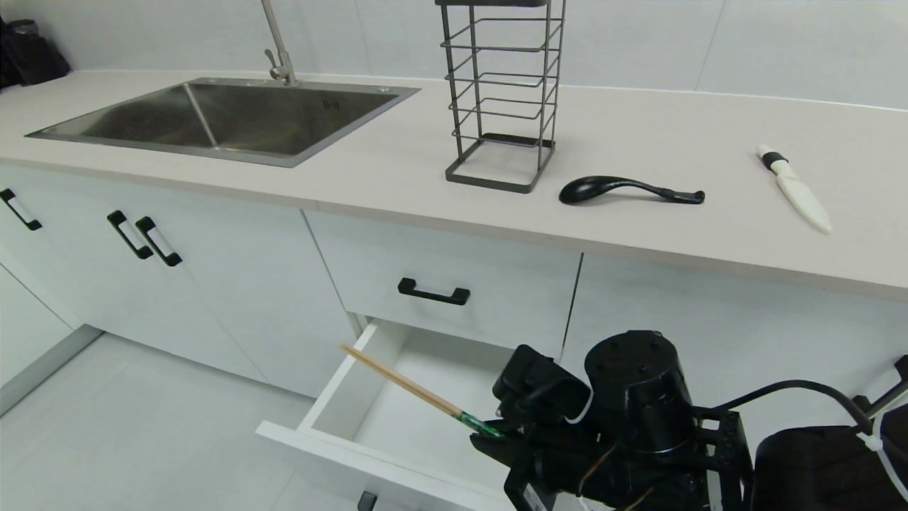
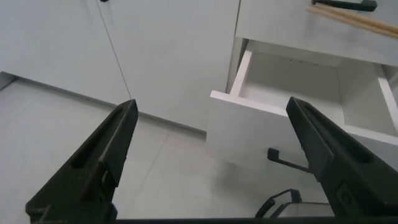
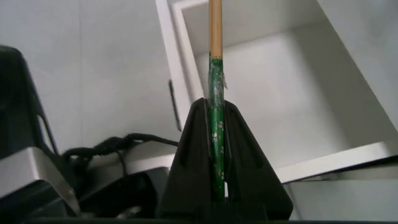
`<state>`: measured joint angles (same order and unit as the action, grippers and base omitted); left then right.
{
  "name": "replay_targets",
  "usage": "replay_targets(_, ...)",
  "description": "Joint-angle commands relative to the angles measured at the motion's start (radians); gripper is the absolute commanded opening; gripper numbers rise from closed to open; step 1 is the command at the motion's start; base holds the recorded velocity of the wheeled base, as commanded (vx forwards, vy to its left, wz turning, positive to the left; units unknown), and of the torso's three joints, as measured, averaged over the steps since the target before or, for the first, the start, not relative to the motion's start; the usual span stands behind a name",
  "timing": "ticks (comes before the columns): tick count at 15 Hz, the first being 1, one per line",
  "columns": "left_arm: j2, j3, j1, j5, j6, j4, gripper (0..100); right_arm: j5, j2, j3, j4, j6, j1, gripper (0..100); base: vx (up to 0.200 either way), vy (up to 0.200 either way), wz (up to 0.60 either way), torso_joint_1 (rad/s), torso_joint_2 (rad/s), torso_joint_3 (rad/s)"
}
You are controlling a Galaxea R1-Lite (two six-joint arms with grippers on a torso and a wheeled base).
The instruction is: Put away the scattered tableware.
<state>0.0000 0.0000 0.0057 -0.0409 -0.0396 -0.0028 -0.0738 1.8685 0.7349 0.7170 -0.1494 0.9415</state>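
Observation:
A pair of wooden chopsticks (image 1: pixel 411 387) with green ends is held in my right gripper (image 1: pixel 496 431), which is shut on the green part (image 3: pixel 215 112). The sticks point up and left over the open white drawer (image 1: pixel 340 376), whose inside (image 3: pixel 280 93) looks bare. My left gripper (image 2: pixel 211 104) hangs open and holds nothing, high in front of the drawer; the chopsticks (image 2: pixel 354 18) show beyond it. On the counter lie a black spoon (image 1: pixel 624 190) and a white knife (image 1: pixel 794 188).
A black wire rack (image 1: pixel 500 92) stands on the counter to the left of the spoon. A steel sink (image 1: pixel 227 117) with a tap is at the left. A closed drawer with a black handle (image 1: pixel 433 292) sits above the open one. Grey floor lies to the left.

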Motion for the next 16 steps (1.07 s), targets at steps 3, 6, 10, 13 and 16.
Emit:
replay_targets(3,0.002,0.0,0.0,-0.001,0.0,0.0,100,-0.003,0.017,0.077,-0.036,-0.078,-0.007,0,0.0,0.0,0.0,-0.253,0.35,0.132)
replay_targets(6,0.002,0.0,0.0,-0.001,0.0,0.0,100,0.0,0.081,0.152,-0.039,-0.088,-0.007,0,0.0,0.0,0.0,-0.225,0.31,0.124)
replay_targets(10,0.002,0.0,0.0,-0.001,0.0,0.0,100,0.022,0.147,0.268,-0.149,-0.091,-0.026,0,0.0,0.0,0.0,-0.045,0.24,0.072)
replay_targets(13,0.002,0.0,0.0,-0.001,0.0,0.0,100,0.098,0.202,0.363,-0.246,-0.088,-0.043,0,0.0,0.0,0.0,-0.003,0.05,0.024)
replay_targets(16,0.002,0.0,0.0,-0.001,0.0,0.0,100,0.152,0.233,0.409,-0.251,-0.087,-0.066,0,0.0,0.0,0.0,0.0,0.0,0.0)
